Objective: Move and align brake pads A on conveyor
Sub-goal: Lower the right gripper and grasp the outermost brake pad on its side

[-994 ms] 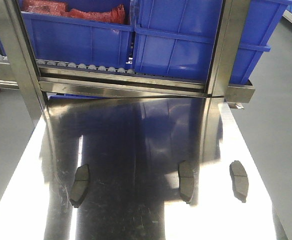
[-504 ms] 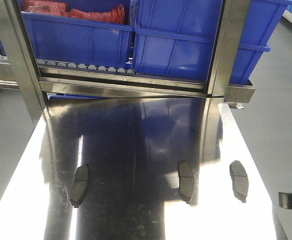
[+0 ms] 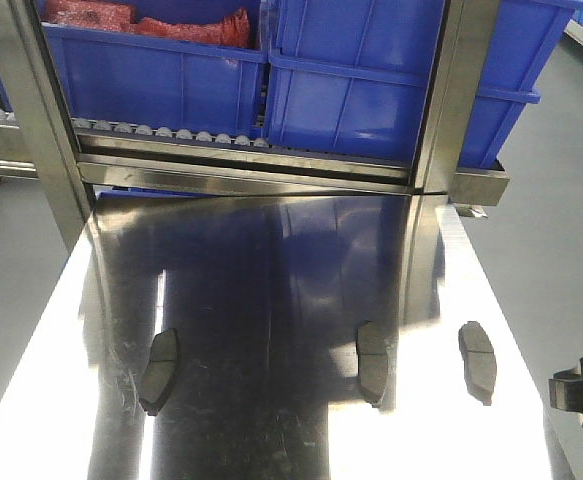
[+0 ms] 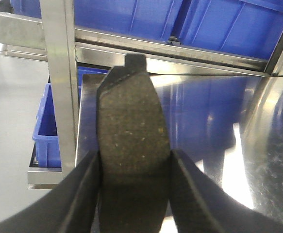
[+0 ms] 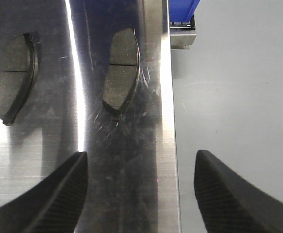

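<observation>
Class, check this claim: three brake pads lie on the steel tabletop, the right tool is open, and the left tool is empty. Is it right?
No. The left tool is not empty: it grips a fourth brake pad, as the left wrist view shows. Three brake pads do lie on the steel tabletop, and the right tool is open.

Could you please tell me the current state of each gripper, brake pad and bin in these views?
Left gripper: shut on the held brake pad.
Right gripper: open, empty.
Left brake pad: flat on the steel tabletop, free.
Middle brake pad: flat on the tabletop, free.
Right brake pad: flat on the tabletop, free.
Left blue bin: holds red packets.
</observation>
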